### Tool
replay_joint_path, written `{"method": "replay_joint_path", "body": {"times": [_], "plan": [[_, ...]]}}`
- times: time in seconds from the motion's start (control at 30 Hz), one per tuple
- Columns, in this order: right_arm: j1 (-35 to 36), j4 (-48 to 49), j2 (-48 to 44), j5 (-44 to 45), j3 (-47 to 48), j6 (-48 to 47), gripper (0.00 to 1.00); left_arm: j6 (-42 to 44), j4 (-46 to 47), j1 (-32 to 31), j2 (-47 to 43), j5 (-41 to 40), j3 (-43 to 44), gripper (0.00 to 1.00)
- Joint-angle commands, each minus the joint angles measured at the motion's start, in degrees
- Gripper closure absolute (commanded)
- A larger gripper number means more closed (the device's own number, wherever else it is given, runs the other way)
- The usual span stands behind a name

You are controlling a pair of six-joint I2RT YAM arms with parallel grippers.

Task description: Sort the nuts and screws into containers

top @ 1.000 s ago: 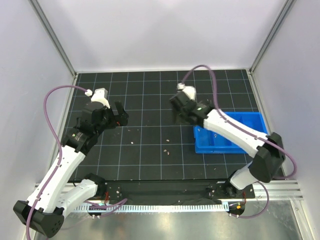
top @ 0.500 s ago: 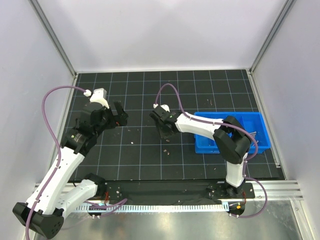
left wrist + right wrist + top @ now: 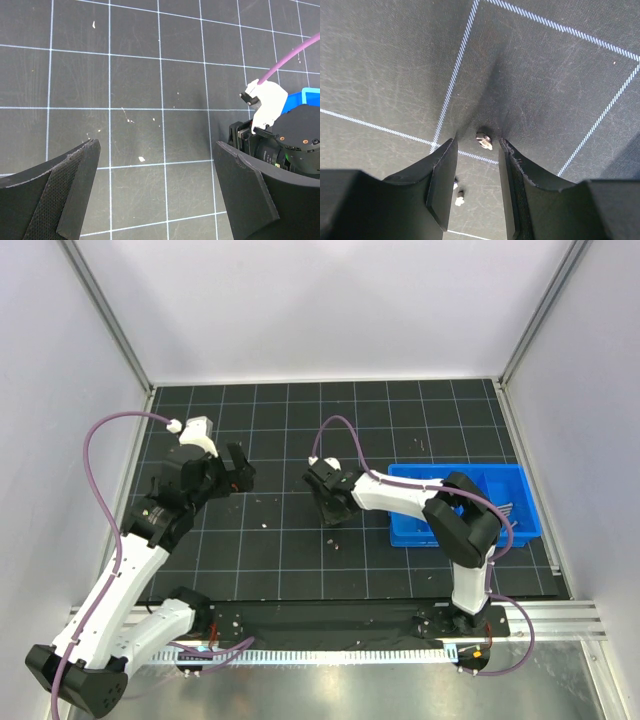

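My right gripper (image 3: 476,142) is down at the mat, left of the blue containers (image 3: 470,508), and open with a narrow gap. A tiny silvery piece (image 3: 484,140) lies on the mat just past its fingertips, in line with the gap and untouched; I cannot tell whether it is a nut or a short screw. Two more small pieces (image 3: 459,197) lie lower in the gap. In the top view they show just below this gripper (image 3: 330,508). My left gripper (image 3: 156,146) hovers wide open above bare mat at the left (image 3: 238,470), holding nothing.
Pale specks (image 3: 264,525) are scattered on the black gridded mat between the arms, one (image 3: 141,159) ahead of the left fingers. The right wrist's white connector (image 3: 265,100) and purple cable show in the left wrist view. Grey walls enclose the mat.
The right arm swung left from the tray's edge and came down onto the mat, its jaws narrowing; over the last half second it barely moved. The left arm stayed put.
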Motion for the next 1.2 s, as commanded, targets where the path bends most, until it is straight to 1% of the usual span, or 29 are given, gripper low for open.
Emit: {"method": "replay_joint_path", "body": {"times": [0.0,0.1,0.23,0.33,0.37,0.47,0.57,0.67,0.73,0.83,0.87,0.9,0.97,1.07,1.1,1.17], "plan": [[-0.23,1.16,0.49,0.42,-0.27,-2.39,0.55,0.35,1.59,-0.2,-0.67,-1.2,0.3,0.0],[-0.4,1.42,1.37,-0.11,-0.53,-2.65,0.58,0.35,1.5,-0.2,-0.32,-1.11,0.39,0.0],[-0.76,1.86,1.9,-0.55,-1.15,-3.0,0.66,0.35,1.5,-0.2,0.03,-1.02,0.39,0.0],[-1.2,2.21,2.08,-0.99,-1.41,-3.18,0.75,0.35,1.5,-0.2,0.03,-1.2,0.3,0.0],[-1.2,1.95,2.08,-1.16,-1.41,-3.1,0.85,0.35,1.59,-0.2,0.12,-1.29,0.39,0.0],[-1.37,1.25,1.64,-1.43,-1.59,-2.83,0.99,0.35,1.41,-0.2,0.38,-1.46,0.39,0.0],[-1.37,0.2,0.15,-0.38,-1.33,-2.48,0.99,0.35,1.41,-0.2,0.47,-1.2,0.39,0.0],[-2.42,-2.09,-2.4,2.7,0.43,-1.69,0.99,0.26,1.41,-0.2,0.47,-1.02,0.39,0.0],[-4.09,-3.93,-5.98,3.67,1.57,-1.16,0.99,0.35,1.41,-0.2,0.47,-1.02,0.39,0.0],[-10.14,-5.6,-11.26,2.54,2.37,-0.2,0.99,0.26,1.41,-0.2,0.56,-0.85,0.39,0.0],[-14.25,-5.78,-15.2,2.18,1.85,-0.11,0.99,0.26,1.5,-0.2,0.56,-0.67,0.39,0.0],[-16.12,-6.13,-17.5,2.09,1.32,0.16,0.99,0.26,1.41,-0.2,0.56,-0.59,0.39,0.0],[-19.11,-6.75,-23.2,4.98,-0.78,-0.28,0.99,0.26,1.5,-0.2,0.65,-0.24,0.57,0.0],[-23.51,-7.71,-27.26,9.37,-3.95,-1.07,0.99,0.18,1.59,-0.2,0.91,0.29,0.57,0.0],[-25.78,-8.07,-27.54,9.3,-4.74,-1.07,0.99,0.18,1.5,-0.2,1.0,0.47,0.57,0.0],[-26.94,-8.6,-27.63,8.95,-6.42,-0.98,0.99,0.18,1.5,-0.2,1.18,0.73,0.48,0.0]]}}
